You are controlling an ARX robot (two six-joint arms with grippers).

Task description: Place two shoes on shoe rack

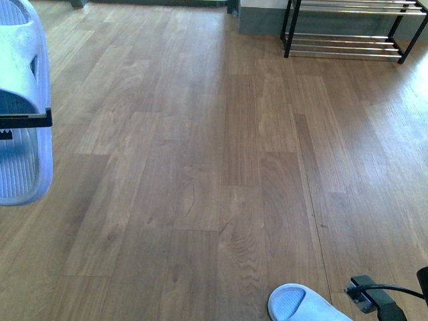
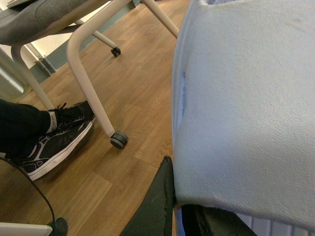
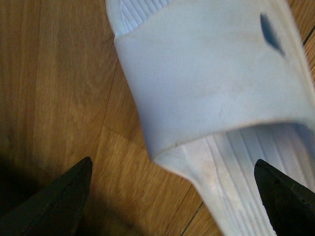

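The left jaws are clamped on the held shoe, which hangs clear of the floor at 9 o'clock. I'd say it is lifted for the carry to the rack, standing well apart at 1 o'clock. The floor shoe lies at 5 o'clock. The right jaws gape wide over it, gripping nothing — lined up, likely, to close across its strap.

At far left one sandal hangs raised; the other sandal lies on the floor at near right, the shoe rack far behind it.
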